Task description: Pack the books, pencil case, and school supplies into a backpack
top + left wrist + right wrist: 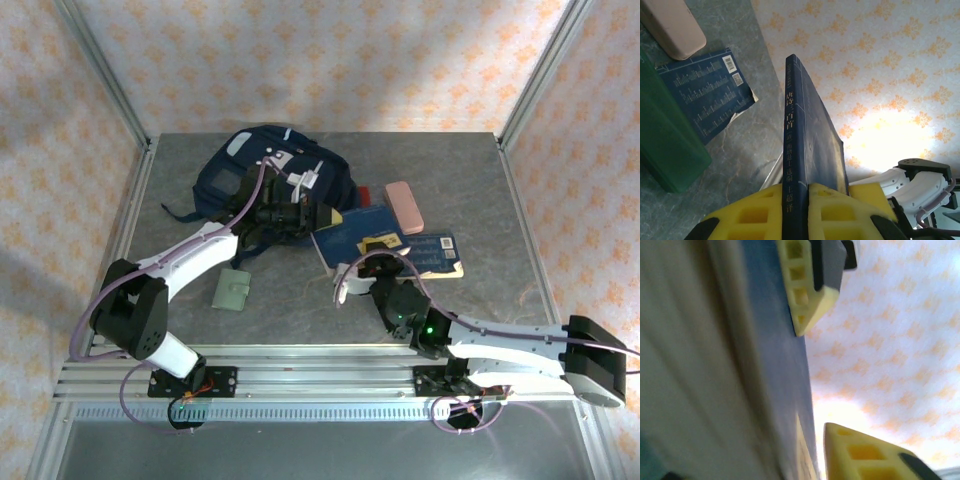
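1. Pale green wallet [232, 290]: flat on the surface [480, 180], nearest the arm bases, not yet packed.
2. Right pincer [817, 377]: jaws apart, with one pad against the cover of the larger book [767, 350] and the other clear of it.
3. Left pincer [802, 200]: closed on the larger book's spine, pads pressed to both covers. The book is outside the backpack.
4. Second book [440, 255], green rectangle [665, 145], pencil case [404, 206]: lying loose on the surface.
5. Backpack [265, 170]: farthest item, just beyond the left pincer. Nothing is visibly packed, so nearly all of the task appears to remain.

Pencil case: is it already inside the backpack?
No, the pencil case lies on the table, to the right of the backpack.
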Controlling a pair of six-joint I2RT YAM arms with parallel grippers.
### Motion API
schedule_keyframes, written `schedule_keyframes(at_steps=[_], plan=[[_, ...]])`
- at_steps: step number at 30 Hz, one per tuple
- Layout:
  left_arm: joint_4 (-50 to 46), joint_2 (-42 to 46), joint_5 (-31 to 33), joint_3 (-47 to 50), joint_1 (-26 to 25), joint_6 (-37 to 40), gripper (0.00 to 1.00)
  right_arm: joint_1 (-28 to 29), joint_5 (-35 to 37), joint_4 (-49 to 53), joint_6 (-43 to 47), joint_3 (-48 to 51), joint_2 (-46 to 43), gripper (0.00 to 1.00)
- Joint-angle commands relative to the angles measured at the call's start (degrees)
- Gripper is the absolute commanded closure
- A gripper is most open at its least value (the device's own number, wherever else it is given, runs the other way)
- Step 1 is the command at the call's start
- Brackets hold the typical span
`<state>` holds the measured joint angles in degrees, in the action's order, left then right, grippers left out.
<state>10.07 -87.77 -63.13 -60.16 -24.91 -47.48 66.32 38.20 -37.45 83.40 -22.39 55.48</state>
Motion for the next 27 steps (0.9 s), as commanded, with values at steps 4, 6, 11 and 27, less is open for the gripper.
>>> schedule_keyframes(at_steps=[4, 6, 11, 27], plan=[[11.7, 7.1, 12.0, 4.6, 6.5, -3.3, 1.00, -2.2, 2.1, 13.8, -31.1, -7.4, -5.0, 0.00], [12.9, 8.3, 15.7, 5.6, 7.4, -2.9, 1.00, -3.1, 1.1, 15.1, -39.1, -7.7, -5.5, 0.00], [14.2, 11.1, 23.1, 7.9, 7.3, -0.3, 1.00, -9.2, -9.6, 24.8, -67.9, -15.2, -6.0, 0.00], [40.5, 19.7, 28.2, 21.0, 5.1, -11.0, 1.00, -33.9, -66.1, -0.2, -132.2, -8.4, -2.6, 0.00]])
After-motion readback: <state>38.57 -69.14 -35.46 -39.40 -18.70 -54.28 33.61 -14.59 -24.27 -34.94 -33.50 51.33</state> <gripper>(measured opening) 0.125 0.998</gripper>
